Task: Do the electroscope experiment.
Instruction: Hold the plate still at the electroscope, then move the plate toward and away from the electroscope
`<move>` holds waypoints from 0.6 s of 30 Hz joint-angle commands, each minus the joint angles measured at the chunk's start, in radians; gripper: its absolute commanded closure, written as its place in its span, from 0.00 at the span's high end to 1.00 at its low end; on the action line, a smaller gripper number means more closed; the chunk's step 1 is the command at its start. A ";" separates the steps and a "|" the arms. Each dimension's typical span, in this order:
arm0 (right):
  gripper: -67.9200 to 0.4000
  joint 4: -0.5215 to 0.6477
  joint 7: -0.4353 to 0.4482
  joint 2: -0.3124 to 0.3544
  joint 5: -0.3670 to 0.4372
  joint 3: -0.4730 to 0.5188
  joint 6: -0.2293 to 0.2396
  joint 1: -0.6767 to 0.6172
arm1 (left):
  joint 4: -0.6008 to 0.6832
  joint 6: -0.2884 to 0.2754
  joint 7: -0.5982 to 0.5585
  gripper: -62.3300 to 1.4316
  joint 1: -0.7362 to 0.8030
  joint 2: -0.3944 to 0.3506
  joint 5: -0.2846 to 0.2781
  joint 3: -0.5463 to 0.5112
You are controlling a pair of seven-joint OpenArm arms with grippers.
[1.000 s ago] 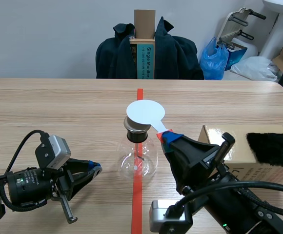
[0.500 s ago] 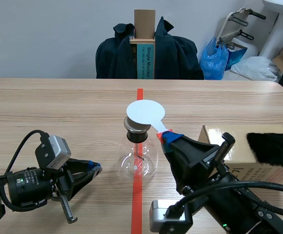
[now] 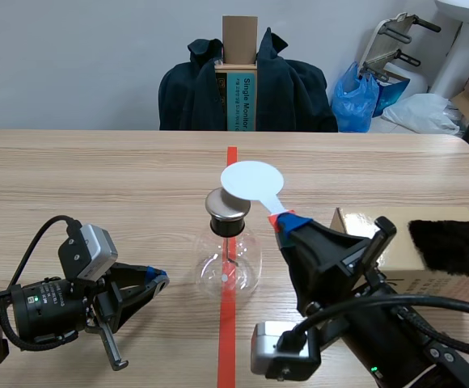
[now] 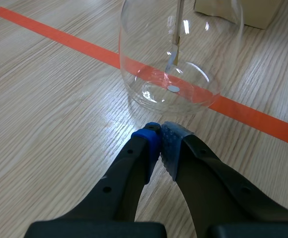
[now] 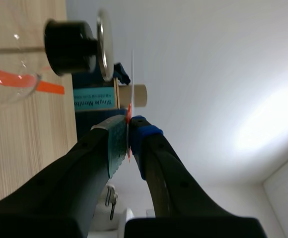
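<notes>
Well, top centre, you see a box (image 3: 247,101) lettered "Single Monito…", your right gripper (image 3: 287,222) pinching the white disc (image 3: 252,179) by its stem, and your left gripper (image 3: 158,279) pressed together, empty.

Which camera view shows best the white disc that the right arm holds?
The scene view: the white disc shows its whole round face, with its handle in the right gripper. The right wrist view shows it only edge-on, as a thin line. The left wrist view shows the flask, not the disc.
</notes>
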 commanded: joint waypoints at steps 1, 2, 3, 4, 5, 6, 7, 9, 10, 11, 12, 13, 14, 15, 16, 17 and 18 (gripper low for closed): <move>0.02 0.013 -0.032 0.011 0.007 0.010 -0.015 0.012 | 0.023 0.000 -0.013 0.07 -0.007 0.002 -0.006 -0.003; 0.02 0.013 -0.063 0.011 0.007 0.010 -0.015 0.012 | 0.023 0.000 -0.013 0.07 -0.007 0.002 -0.006 -0.003; 0.02 0.013 -0.092 0.011 0.007 0.010 -0.015 0.012 | 0.023 0.000 -0.013 0.07 -0.007 0.002 -0.006 -0.003; 0.02 0.013 -0.122 0.011 0.007 0.010 -0.015 0.012 | 0.023 0.000 -0.013 0.07 -0.007 0.002 -0.006 -0.003; 0.02 0.013 -0.151 0.011 0.007 0.010 -0.015 0.012 | 0.023 0.000 -0.013 0.07 -0.007 0.002 -0.006 -0.003; 0.02 0.013 -0.180 0.011 0.007 0.010 -0.015 0.012 | 0.023 0.000 -0.013 0.07 -0.007 0.002 -0.006 -0.003; 0.02 0.013 -0.206 0.011 0.007 0.010 -0.015 0.012 | 0.023 0.000 -0.013 0.07 -0.007 0.002 -0.006 -0.003; 0.02 0.013 -0.251 0.011 0.007 0.010 -0.014 0.012 | 0.023 0.000 -0.013 0.07 -0.007 0.002 -0.006 -0.003; 0.02 0.013 -0.272 0.011 0.007 0.010 -0.014 0.012 | 0.023 0.000 -0.013 0.07 -0.007 0.002 -0.006 -0.003; 0.02 0.013 -0.290 0.011 0.007 0.010 -0.014 0.012 | 0.023 0.000 -0.013 0.07 -0.007 0.002 -0.006 -0.003; 0.02 0.013 -0.304 0.011 0.007 0.010 -0.014 0.012 | 0.023 0.000 -0.013 0.07 -0.007 0.002 -0.006 -0.003; 0.02 0.013 -0.316 0.011 0.007 0.010 -0.014 0.012 | 0.023 0.000 -0.013 0.07 -0.007 0.002 -0.006 -0.003; 0.02 0.013 -0.326 0.011 0.007 0.010 -0.014 0.012 | 0.023 0.000 -0.013 0.07 -0.007 0.002 -0.006 -0.003; 0.02 0.013 -0.329 0.011 0.007 0.010 -0.014 0.012 | 0.023 0.000 -0.013 0.07 -0.007 0.002 -0.006 -0.003; 0.02 0.013 -0.328 0.011 0.007 0.010 -0.014 0.012 | 0.023 0.000 -0.013 0.07 -0.007 0.002 -0.006 -0.003; 0.02 0.013 -0.328 0.011 0.007 0.010 -0.014 0.012 | 0.023 0.000 -0.013 0.07 -0.007 0.002 -0.006 -0.003; 0.02 0.013 -0.328 0.011 0.007 0.010 -0.014 0.012 | 0.023 0.000 -0.013 0.07 -0.007 0.002 -0.006 -0.003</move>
